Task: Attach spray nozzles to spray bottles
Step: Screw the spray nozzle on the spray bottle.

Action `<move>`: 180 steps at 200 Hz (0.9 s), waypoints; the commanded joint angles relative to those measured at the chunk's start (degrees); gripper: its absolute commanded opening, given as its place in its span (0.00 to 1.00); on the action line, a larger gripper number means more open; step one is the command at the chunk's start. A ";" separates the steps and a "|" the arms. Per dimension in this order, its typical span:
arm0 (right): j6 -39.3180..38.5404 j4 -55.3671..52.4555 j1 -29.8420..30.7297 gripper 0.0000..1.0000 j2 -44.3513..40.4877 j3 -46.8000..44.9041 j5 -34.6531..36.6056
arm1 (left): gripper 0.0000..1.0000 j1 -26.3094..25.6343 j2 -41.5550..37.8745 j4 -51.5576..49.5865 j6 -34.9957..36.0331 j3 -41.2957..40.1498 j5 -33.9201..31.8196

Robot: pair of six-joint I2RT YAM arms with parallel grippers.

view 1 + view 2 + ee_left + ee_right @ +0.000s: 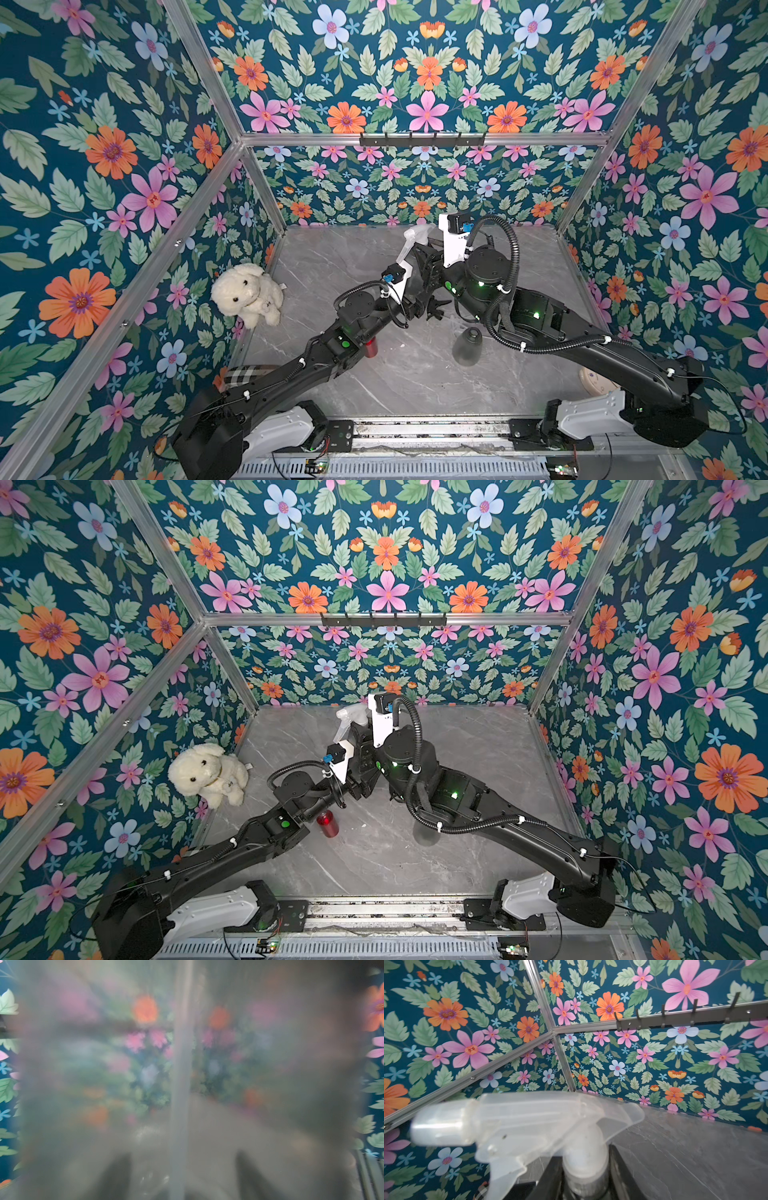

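The right hand [584, 1176] is pinching the round collar of a whitish, see-through plastic nozzle [529, 1118], fingers drawn close on it. The left hand [182, 1176] is gripping a smoky-grey bottle [270, 1064], fingers set wide around its smooth, cloudy body, with a thin dip tube [180, 1064] showing inside. Both hands are holding their parts up over the back of the grey marbled tabletop [407, 386]. Nearer the front, a second grey bottle [467, 345] with a conical shoulder is standing alone, and a shiny red metal bottle [328, 824] is peeking out beside the left arm.
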 commanded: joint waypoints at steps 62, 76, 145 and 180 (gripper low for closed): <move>-2.98 -4.16 0.45 0.48 -1.68 0.98 -6.05 | 0.00 -0.11 1.74 6.01 2.83 2.54 -0.16; -4.13 -4.80 -0.05 0.54 -3.75 0.50 -9.46 | 0.00 0.68 1.80 5.87 1.78 2.48 0.67; -7.64 -11.69 -7.16 0.65 -16.29 -3.68 -34.89 | 0.00 4.22 -1.17 6.19 -1.47 0.87 9.88; -7.55 -8.26 -22.02 0.65 -17.37 -5.21 -60.24 | 0.00 10.85 -2.77 11.14 -8.85 -1.48 26.37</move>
